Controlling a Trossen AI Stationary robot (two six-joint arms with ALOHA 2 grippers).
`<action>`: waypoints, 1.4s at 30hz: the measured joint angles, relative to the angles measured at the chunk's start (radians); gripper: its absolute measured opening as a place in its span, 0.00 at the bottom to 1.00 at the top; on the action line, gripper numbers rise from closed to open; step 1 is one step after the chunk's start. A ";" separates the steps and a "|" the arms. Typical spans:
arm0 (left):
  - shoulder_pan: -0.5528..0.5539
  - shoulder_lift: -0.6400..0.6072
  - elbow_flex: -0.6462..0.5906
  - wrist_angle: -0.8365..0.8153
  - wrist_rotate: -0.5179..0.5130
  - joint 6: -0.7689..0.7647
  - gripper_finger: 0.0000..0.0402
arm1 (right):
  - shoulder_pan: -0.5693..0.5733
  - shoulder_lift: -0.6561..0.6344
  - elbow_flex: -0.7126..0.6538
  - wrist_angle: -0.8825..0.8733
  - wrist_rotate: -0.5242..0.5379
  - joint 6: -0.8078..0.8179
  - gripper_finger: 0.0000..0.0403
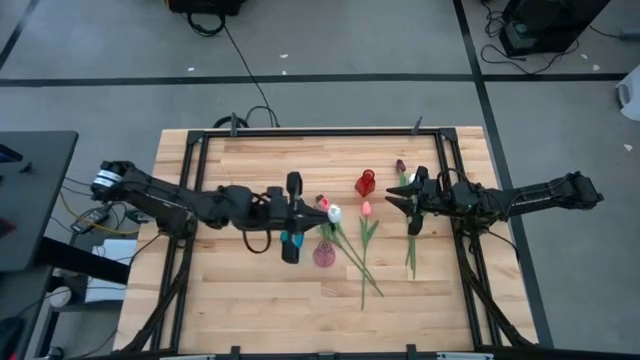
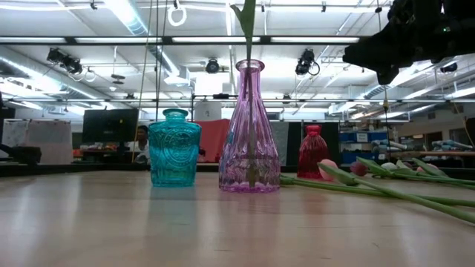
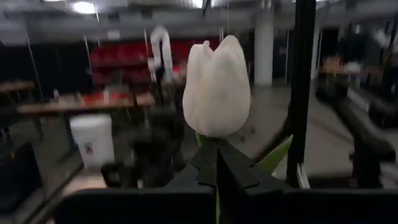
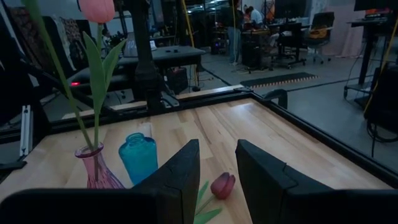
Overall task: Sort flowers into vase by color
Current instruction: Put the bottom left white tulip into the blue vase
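Two dark robot arms reach in from opposite sides of a wooden desk where artificial tulips are being sorted into colored vases. The left tool, its fingers pressed together on the stem just under the head, holds a white tulip upright near the middle of the desk, its stem in the pink vase. That vase already carries a pink tulip, its green stem standing up through the narrow neck. A teal vase stands just beside the pink one, and a red vase stands farther back, apart from both. The right tool hovers over the right part of the desk with its fingers part-way spread and nothing visibly between them; a dark red tulip lies on the wood just beyond the fingertips. More tulips lie flat between the two arms, among them a loose pink one, their long green stems crossing toward the front edge. The room behind the desk shows workbenches, monitors and ceiling lights.
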 joint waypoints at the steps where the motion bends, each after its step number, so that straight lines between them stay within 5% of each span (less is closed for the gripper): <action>1: 0.000 0.002 0.000 -0.036 0.000 -0.022 0.01 | 0.000 0.000 0.000 0.000 0.000 0.000 0.29; 9: -0.002 0.001 0.000 -0.344 -0.133 -0.165 0.12 | 0.000 0.000 0.000 0.000 -0.004 0.000 0.29; 18: -0.011 0.001 0.000 -0.562 -0.139 -0.214 0.40 | 0.002 0.000 0.000 -0.001 -0.056 0.043 0.29; 25: -0.094 0.000 0.000 -0.726 -0.141 -0.295 0.46 | 0.002 0.003 0.000 -0.010 -0.055 0.052 0.29; 31: -0.163 0.005 0.000 -0.726 -0.295 -0.331 0.46 | 0.002 0.003 0.000 -0.001 -0.053 0.036 0.29; 34: -0.161 0.048 0.000 -0.595 -0.311 -0.360 0.46 | 0.002 0.004 0.000 0.010 -0.053 0.034 0.29; 42: -0.163 0.145 0.075 -0.509 -0.463 -0.237 0.46 | 0.002 0.038 0.000 0.031 -0.053 0.037 0.29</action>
